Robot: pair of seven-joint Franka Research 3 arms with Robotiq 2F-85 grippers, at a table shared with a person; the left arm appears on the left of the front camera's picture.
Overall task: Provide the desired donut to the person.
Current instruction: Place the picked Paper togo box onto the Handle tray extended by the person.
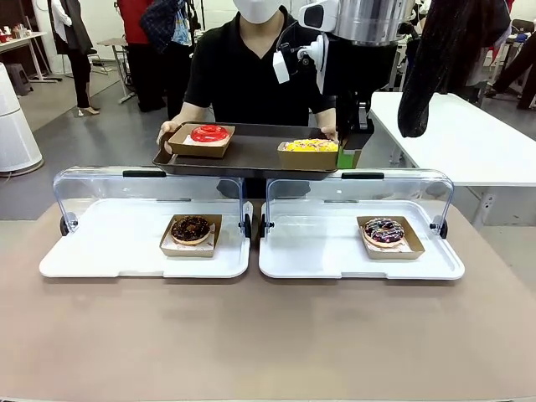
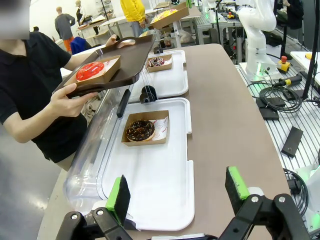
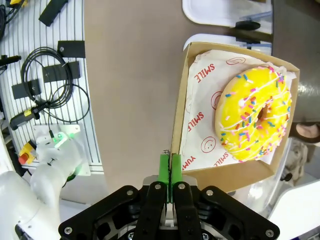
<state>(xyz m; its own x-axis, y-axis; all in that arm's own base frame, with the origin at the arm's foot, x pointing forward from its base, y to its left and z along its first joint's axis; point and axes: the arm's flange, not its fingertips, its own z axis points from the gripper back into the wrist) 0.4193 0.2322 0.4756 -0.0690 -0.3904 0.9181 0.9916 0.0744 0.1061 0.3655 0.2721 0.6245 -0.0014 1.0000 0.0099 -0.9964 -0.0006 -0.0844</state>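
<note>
The person (image 1: 243, 75) in a black shirt stands across the table and holds a dark serving tray (image 1: 251, 155) in both hands. At the tray's left end a red donut (image 1: 209, 133) lies in a cardboard box. My right gripper (image 3: 170, 162) is shut on the edge of a cardboard box (image 3: 177, 115) holding a yellow sprinkled donut (image 3: 255, 115). That box is at the tray's right end (image 1: 311, 145); I cannot tell whether it rests on the tray. In the left wrist view, my left gripper (image 2: 177, 187) hangs open over the near white tray (image 2: 165, 200), holding nothing.
Two white trays (image 1: 109, 251) (image 1: 318, 255) with raised clear lids lie on the brown table. One holds a chocolate donut (image 1: 191, 228) in a box, the other a dark sprinkled donut (image 1: 383, 231). A white table (image 1: 469, 142) stands at the back right.
</note>
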